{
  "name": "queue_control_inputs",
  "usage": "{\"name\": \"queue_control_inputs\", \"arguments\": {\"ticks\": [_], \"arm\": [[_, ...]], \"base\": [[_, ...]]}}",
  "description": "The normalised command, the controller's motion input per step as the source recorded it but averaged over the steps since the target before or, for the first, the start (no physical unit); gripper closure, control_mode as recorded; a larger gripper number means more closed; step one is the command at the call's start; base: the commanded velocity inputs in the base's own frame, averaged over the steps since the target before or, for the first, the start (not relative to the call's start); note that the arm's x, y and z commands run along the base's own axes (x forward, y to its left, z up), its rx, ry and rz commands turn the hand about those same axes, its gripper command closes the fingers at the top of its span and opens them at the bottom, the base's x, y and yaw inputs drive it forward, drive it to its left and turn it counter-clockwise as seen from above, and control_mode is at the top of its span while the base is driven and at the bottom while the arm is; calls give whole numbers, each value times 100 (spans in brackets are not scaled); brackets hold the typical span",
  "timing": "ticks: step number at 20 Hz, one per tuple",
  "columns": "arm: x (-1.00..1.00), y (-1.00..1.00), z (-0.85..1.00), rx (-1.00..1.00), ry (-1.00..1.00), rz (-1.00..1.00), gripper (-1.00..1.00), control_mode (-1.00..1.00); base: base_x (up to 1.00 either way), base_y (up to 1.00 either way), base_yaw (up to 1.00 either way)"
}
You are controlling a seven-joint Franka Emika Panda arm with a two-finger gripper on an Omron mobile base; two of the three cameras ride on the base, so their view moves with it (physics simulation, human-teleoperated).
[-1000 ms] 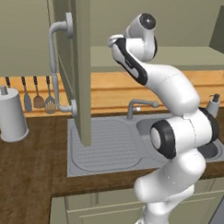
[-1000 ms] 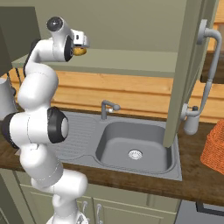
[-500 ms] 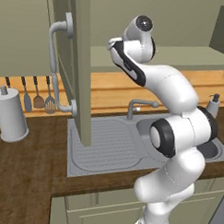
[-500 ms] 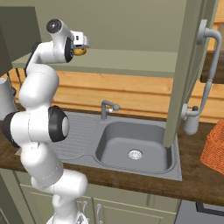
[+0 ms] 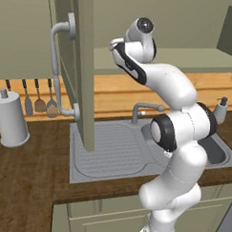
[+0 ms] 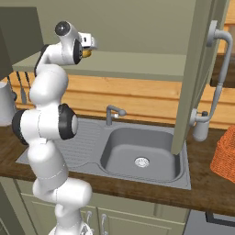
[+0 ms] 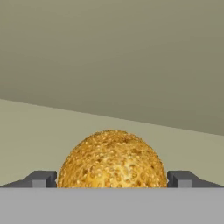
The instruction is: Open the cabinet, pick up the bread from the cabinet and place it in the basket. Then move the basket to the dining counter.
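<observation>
The cabinet stands open, one door (image 5: 84,68) swung out on the left and the other door (image 6: 197,73) on the right, each with a curved grey bar handle (image 6: 218,78). On its shelf (image 6: 137,62) lies the bread (image 7: 112,159), a round golden-brown bun, also seen as the bread (image 6: 87,53) just at the hand. My gripper (image 7: 112,178) is open and straddles the bun, with one fingertip (image 7: 41,178) on each side and apart from it. My gripper (image 6: 90,46) reaches into the cabinet at shelf height. The orange basket (image 6: 225,153) sits on the counter at the far right.
Below the cabinet lie a grey sink (image 6: 137,151) with a faucet (image 6: 114,112) and a ribbed drainboard (image 5: 111,151). A paper towel roll (image 5: 10,118) and hanging utensils (image 5: 39,100) are at the left. A soap bottle (image 6: 199,131) stands by the right door.
The hand has eased slightly further into the cabinet toward the bun. The jaws stay wide open.
</observation>
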Motion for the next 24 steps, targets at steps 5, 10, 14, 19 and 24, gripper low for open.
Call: {"name": "queue_control_inputs", "arguments": {"ticks": [5, 10, 14, 19, 24], "arm": [[15, -2, -7, 0, 2, 0, -100, -100], [2, 0, -40, 0, 9, 0, -100, -100], [0, 0, -44, 0, 1, 0, 100, -100], [8, -1, -13, 0, 0, 0, 100, -100], [-51, -2, -2, 0, -4, 0, 100, -100]], "base": [[0, 0, 0], [0, 0, 0], [0, 0, 0], [0, 0, 0], [0, 0, 0]]}}
